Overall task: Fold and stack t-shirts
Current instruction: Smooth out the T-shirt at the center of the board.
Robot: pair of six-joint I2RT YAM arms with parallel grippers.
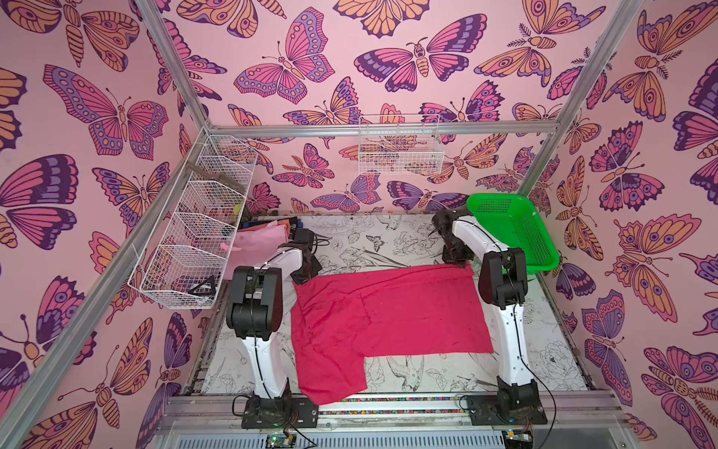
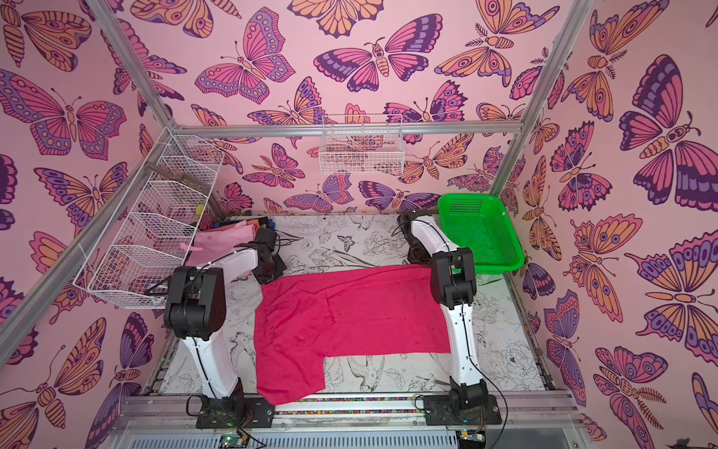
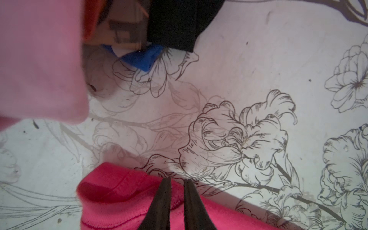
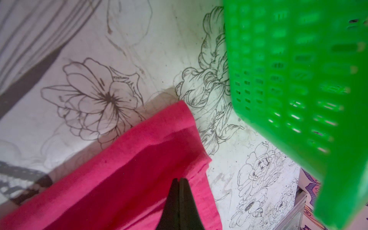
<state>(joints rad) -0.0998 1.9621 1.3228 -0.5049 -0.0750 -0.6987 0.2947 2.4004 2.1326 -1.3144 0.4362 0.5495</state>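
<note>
A crimson t-shirt (image 1: 388,311) (image 2: 349,311) lies spread flat across the middle of the table, one sleeve reaching the front edge. My left gripper (image 1: 305,272) (image 3: 177,179) is at its far left corner. The fingers stand a narrow gap apart with the shirt's (image 3: 119,199) hem loose below them. My right gripper (image 1: 454,260) (image 4: 179,179) is at the far right corner, its fingers pressed together on the cloth (image 4: 129,169), whose edge is raised off the table. A light pink t-shirt (image 1: 256,241) (image 3: 39,59) tops a pile at the back left, with orange (image 3: 91,20) and dark (image 3: 175,23) cloth beside it.
A green mesh basket (image 1: 513,229) (image 4: 298,79) stands tilted at the back right, close to my right wrist. White wire baskets (image 1: 194,241) hang along the left wall, another wire basket (image 1: 400,147) on the back rail. Blue cloth (image 3: 141,57) lies by the pile.
</note>
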